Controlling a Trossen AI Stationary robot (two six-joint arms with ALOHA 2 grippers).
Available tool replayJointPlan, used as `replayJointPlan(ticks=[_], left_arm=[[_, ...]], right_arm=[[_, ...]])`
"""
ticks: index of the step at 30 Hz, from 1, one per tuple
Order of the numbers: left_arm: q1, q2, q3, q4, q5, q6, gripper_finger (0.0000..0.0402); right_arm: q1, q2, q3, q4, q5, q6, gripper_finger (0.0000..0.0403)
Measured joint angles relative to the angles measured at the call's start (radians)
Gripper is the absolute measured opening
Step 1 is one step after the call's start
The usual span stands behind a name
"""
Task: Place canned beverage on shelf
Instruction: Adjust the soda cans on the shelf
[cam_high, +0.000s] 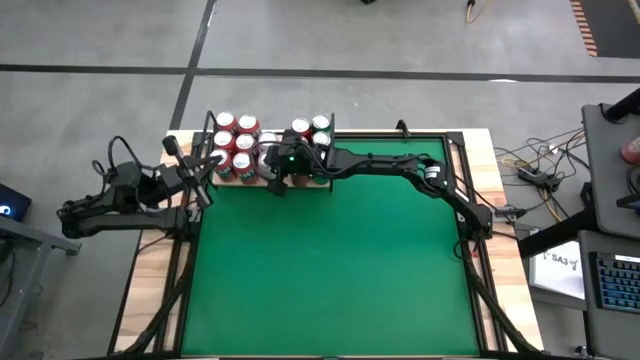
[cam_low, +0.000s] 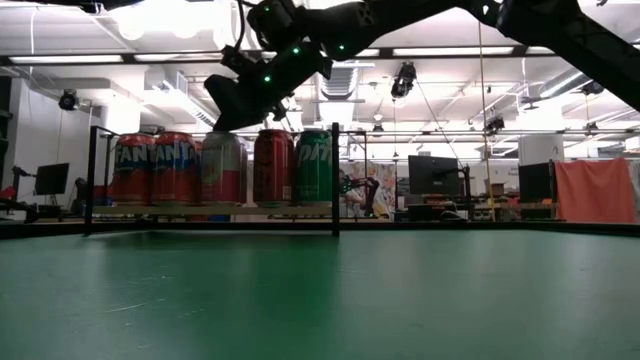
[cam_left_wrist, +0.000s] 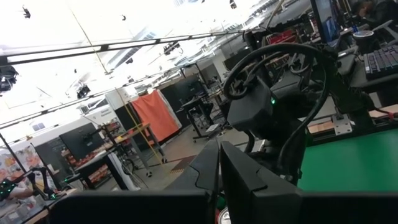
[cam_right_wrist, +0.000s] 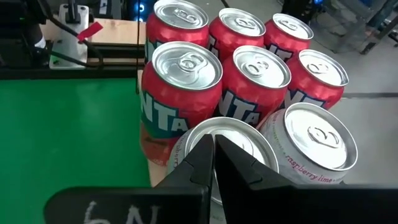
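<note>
The pale wood shelf (cam_low: 200, 210) with black upright rods (cam_low: 335, 180) stands at the table's far edge. Several cans stand upright on it: red ones (cam_right_wrist: 186, 81), two pale ones, at least one of them raspberry-lime, and green ones (cam_high: 320, 125). My right gripper (cam_right_wrist: 212, 163) is shut. It hangs just above the silver top of a pale can (cam_right_wrist: 239, 146) in the front row, which also shows in the low view (cam_low: 222, 168). My left gripper (cam_high: 208, 166) is shut and empty beside the shelf's left end. My right gripper's shut fingertips (cam_right_wrist: 202, 165) point down over the near part of the pale can's lid (cam_right_wrist: 242, 143). I cannot tell whether they touch it. The can stands upright on the shelf among the others.
The green felt (cam_high: 330, 270) spreads from the shelf to the near edge. Light wooden strips (cam_high: 495, 200) flank it. The right arm (cam_high: 400, 162) reaches along the far edge to the shelf. Desks and cables (cam_high: 540, 175) lie beyond the table's right side.
</note>
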Motion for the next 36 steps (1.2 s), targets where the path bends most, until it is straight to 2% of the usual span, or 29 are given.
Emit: replayJointPlan(ticks=[23, 36], left_arm=[[0.0, 0.0, 0.0, 0.0, 0.0, 0.002, 0.0], [0.0, 0.002, 0.0, 0.0, 0.0, 0.002, 0.0]], right_arm=[[0.002, 0.0, 0.035, -0.038, 0.01, -0.065, 0.0009], [0.021, -0.04, 0.035, -0.119, -0.026, 0.008, 0.0009]])
